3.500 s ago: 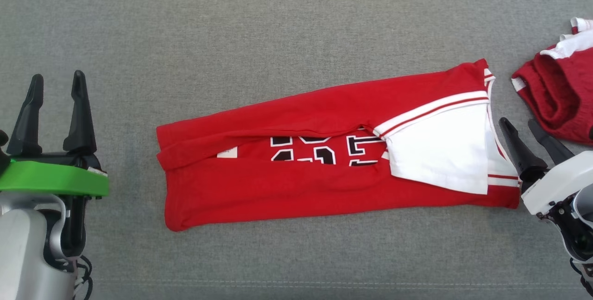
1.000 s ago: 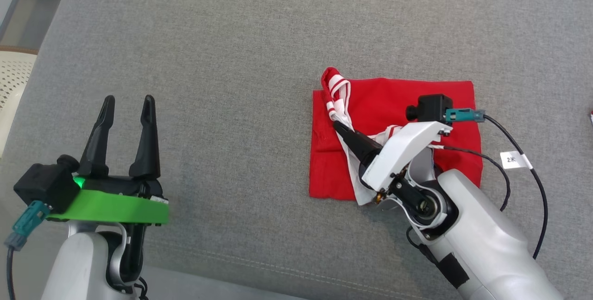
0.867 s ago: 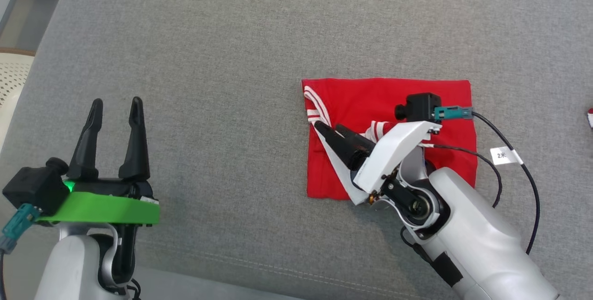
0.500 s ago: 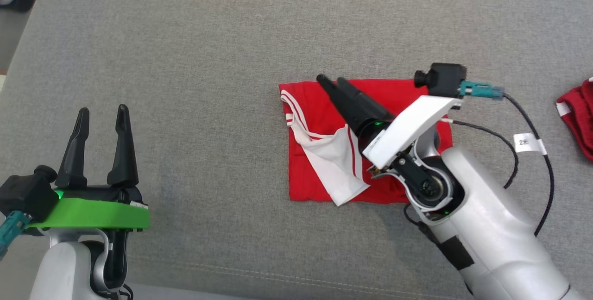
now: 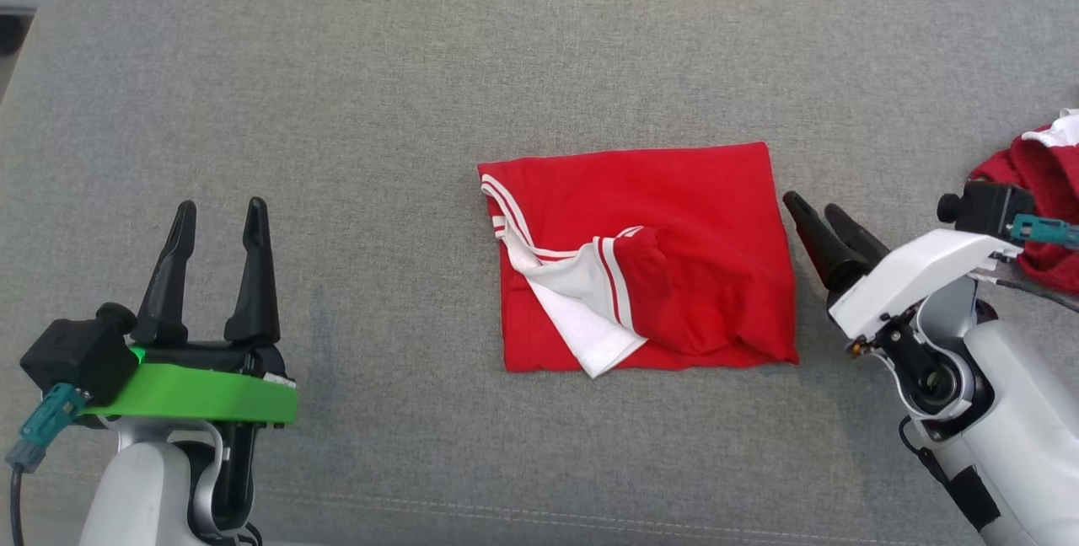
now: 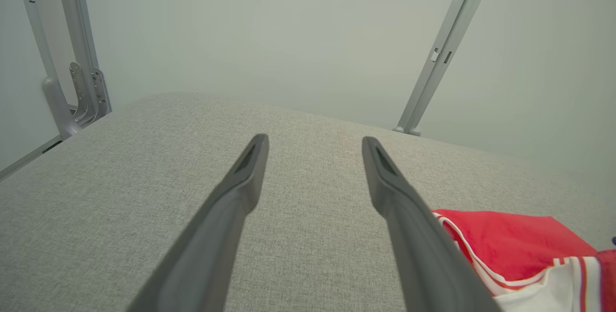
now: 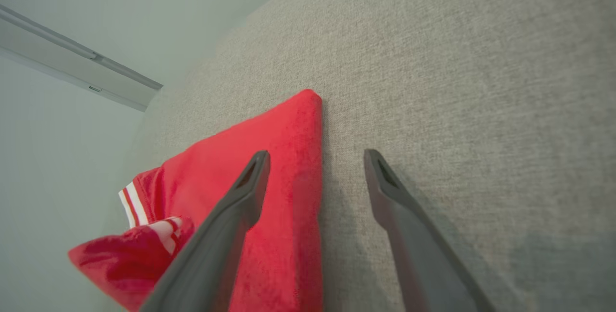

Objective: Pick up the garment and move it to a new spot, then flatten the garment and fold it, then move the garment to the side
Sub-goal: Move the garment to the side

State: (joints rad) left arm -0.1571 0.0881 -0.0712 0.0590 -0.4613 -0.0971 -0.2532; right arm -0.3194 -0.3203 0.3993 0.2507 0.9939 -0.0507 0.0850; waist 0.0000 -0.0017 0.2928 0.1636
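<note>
Grey woven fabric covers the counter (image 5: pixel 539 40) in front of you, a stitched seam running along its near edge; a pale wall and slanted metal frame posts (image 6: pixel 442 47) stand behind it in the left wrist view.

The garment (image 5: pixel 700 217) is right there in the middle of the counter, folded into a rough red rectangle and lying flat; a white panel with red stripes (image 5: pixel 582 318) spills across its front-left part, its point reaching the near edge; a soft red bulge sits just to the right of that panel.

Your left jaws are wide open and holding nothing; the two dark fingers (image 5: pixel 251 276) point away from you at the lower left, well apart from the garment, above the green band (image 5: pixel 194 390) on that wrist; in the left wrist view the garment (image 6: pixel 505 244) peeks in at the lower right, past the right-hand finger (image 6: pixel 414 235).

Your right jaws are open too and grip nothing; the fingers (image 5: pixel 813 238) angle up and to the left, tips just beside the garment's right edge, near its far corner; whether they touch the cloth, you cannot tell from the head view. In the right wrist view the garment's (image 7: pixel 288 129) edge runs up between the fingers; one finger (image 7: pixel 240 201) lies in front of the red cloth, the other (image 7: pixel 390 196) in front of bare grey fabric.

Off at the far right edge a second red-and-white piece of clothing (image 5: pixel 1033 175) lies bunched up, partly behind the small black camera (image 5: pixel 982 207) on the right wrist.
</note>
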